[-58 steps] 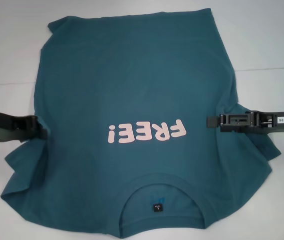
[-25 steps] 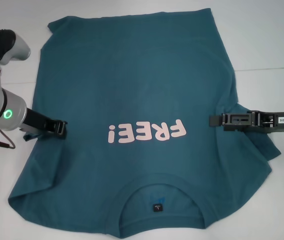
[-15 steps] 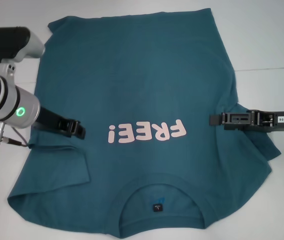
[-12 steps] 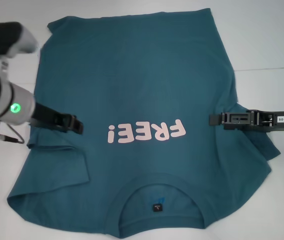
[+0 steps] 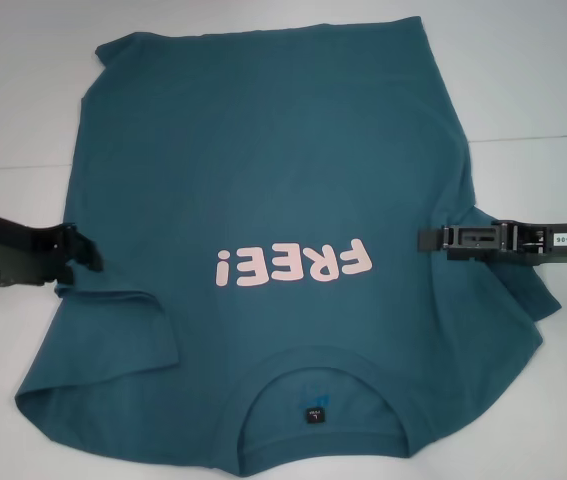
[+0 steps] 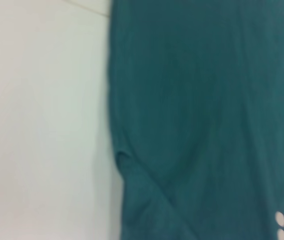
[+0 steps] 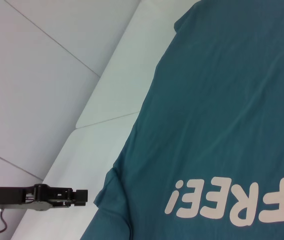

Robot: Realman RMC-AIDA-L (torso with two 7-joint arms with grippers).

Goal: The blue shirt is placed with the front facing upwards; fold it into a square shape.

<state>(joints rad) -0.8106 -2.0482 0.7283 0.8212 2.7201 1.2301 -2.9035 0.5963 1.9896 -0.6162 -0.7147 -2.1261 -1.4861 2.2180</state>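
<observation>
Between neither gripper's fingers [image 5: 90, 253] lies the blue shirt [image 5: 273, 180].

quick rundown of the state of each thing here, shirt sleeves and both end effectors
dark teal-blue cotton shirt: spread flat on the white table, pink lettering up, body not folded.
shirt's left sleeve: folded in over the body.
shirt's right sleeve: rumpled, still out at the side.
left end effector: at the shirt's left edge.
right end effector: over the shirt's right edge.
</observation>
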